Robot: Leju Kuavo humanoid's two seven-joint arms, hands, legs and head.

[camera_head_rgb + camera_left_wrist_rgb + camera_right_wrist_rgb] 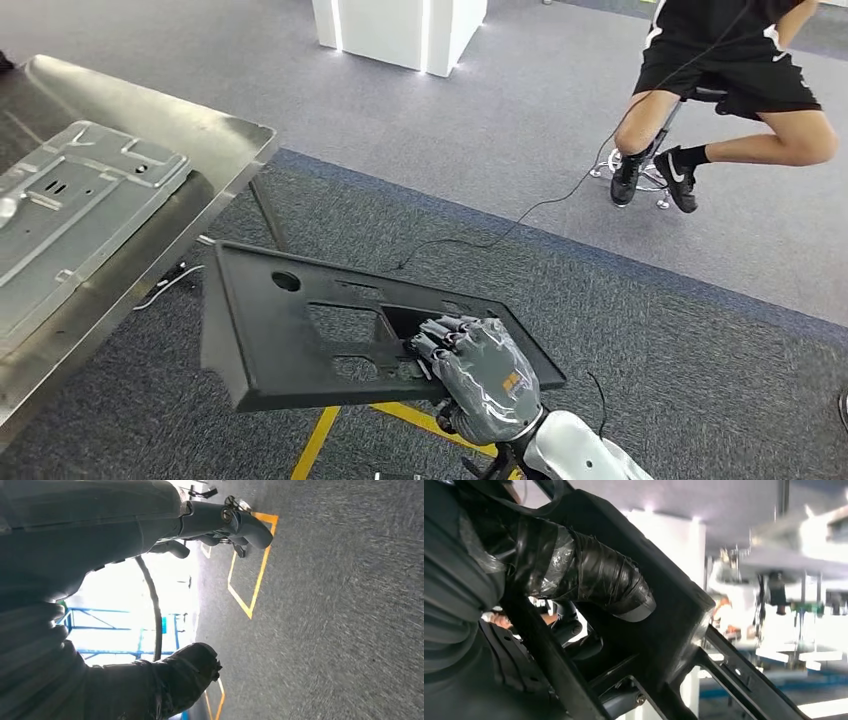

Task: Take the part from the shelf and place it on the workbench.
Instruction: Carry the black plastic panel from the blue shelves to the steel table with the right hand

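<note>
Your right hand [478,375] grips the black part [330,335], fingers hooked into a rectangular cutout near the panel's edge at about 5 o'clock in the head view. The part is a flat black panel with a round hole and several cutouts, held in the air above the grey carpet [620,330], tilted slightly. In the right wrist view your taped thumb [589,580] presses across the panel's dark face [664,625].

The metal workbench [215,150] sits at 9 to 10 o'clock, just beside the part's far corner, with a grey sheet-metal panel [70,200] lying on it.

Your left hand [220,525] hangs over the carpet with yellow floor tape [250,587] beneath it, fingers extended and holding nothing.

At 1 o'clock a person [730,70] sits on a stool [650,170], well apart from you.
</note>
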